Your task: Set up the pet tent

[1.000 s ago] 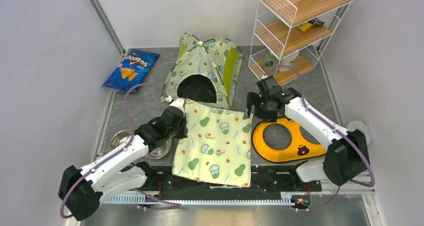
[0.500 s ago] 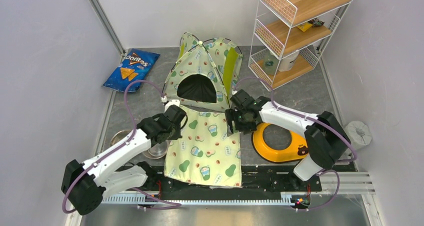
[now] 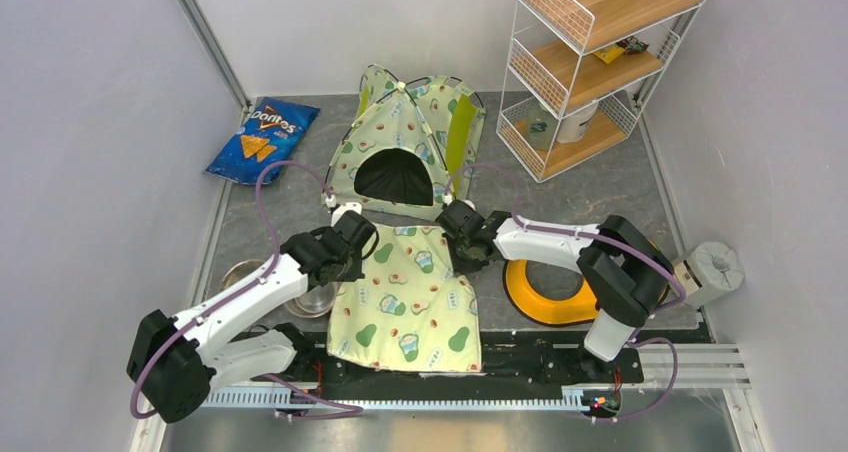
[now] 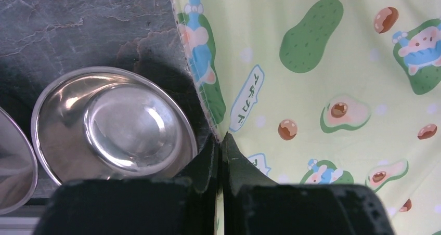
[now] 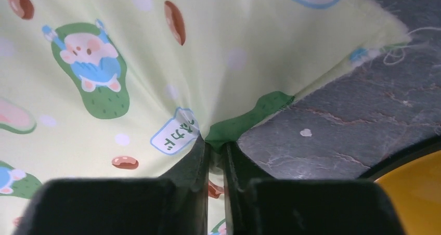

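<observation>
1. While the mat's [image 3: 410, 302] near edge is lying at the front of the tabletop [image 3: 290, 197], both arms are gripping it farther up. The left jaws are clamped on its left hem, and the right jaws are pinching a folded bit of its right hem near the far corner.
2. The cloth is puckering at the right pinch, so that bite is probably shallow. Any pull should be going slowly and evenly on both sides.
3. A steel bowl [image 4: 112, 126] is sitting just beside the left hem, and a yellow dish [image 3: 540, 292] is lying just right of the right arm. Lifting the far edge slightly, rather than dragging it, is likely the safer way past them.
4. The tent [image 3: 405, 137] is standing upright just beyond the mat's far edge, its doorway [image 3: 395, 177] facing the arms. The step in hand is seemingly feeding the mat inside. The mat is looking wider than the doorway, so the arms should be drawing the hems together, staying low and avoiding pushing the tent back.
5. A chip bag [image 3: 262, 137] and a wire rack [image 3: 590, 62] are lying well apart, out of the way.
</observation>
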`<state>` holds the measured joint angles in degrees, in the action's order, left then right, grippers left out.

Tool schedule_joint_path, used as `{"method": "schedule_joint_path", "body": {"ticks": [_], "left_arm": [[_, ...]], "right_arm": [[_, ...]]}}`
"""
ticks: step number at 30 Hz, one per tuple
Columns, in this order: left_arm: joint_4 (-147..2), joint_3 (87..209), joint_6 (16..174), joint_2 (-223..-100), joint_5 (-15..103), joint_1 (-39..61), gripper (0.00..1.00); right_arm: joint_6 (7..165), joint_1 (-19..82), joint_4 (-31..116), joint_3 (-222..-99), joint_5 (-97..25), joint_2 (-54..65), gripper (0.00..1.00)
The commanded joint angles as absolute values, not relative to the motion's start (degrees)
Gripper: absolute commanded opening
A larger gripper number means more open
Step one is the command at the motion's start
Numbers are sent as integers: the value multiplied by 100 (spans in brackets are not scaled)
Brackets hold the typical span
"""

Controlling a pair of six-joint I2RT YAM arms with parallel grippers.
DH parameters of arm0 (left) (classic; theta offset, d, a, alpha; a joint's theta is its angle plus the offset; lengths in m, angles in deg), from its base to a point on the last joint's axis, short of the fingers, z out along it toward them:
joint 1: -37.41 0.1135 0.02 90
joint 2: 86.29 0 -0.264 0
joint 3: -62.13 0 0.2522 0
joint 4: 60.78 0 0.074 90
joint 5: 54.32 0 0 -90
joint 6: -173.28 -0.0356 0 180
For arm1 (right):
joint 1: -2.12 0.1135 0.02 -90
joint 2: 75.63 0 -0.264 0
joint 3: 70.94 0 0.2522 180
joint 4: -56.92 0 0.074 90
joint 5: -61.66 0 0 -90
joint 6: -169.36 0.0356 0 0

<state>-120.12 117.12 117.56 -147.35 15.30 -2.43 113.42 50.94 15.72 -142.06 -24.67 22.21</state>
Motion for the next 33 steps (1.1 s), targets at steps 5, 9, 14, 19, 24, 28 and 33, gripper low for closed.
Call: {"method": "schedule_joint_path", "body": {"ticks": [5,9,14,19,24,28,33], "left_arm": [[-11840,11754,11792,-14248,1880,-240,2],[-12153,12184,11754,-13975,1919,-245,2],[-12219,12740,11616,-13995,1916,-241,2],[-11773,13308,11194,-14616,1880,-230,2],[-11241,13951,10850,-15613,2229,-10,2],[-10714,13988,10720,-16169,2827,405,2],[-10029,13926,10502,-16622,3663,926,2]], "right_arm": [[11170,5645,1675,-14453,-2517,1927,0],[10922,5723,1427,-15081,-2937,1463,0],[10632,5730,1055,-16080,-3095,1462,0],[10443,5719,1023,-16827,-2551,1883,0],[10315,5715,999,-17619,-1865,2637,0],[10289,5676,1003,-18066,-1417,3197,0],[10380,5499,1460,-17969,-1253,3521,0]]}}
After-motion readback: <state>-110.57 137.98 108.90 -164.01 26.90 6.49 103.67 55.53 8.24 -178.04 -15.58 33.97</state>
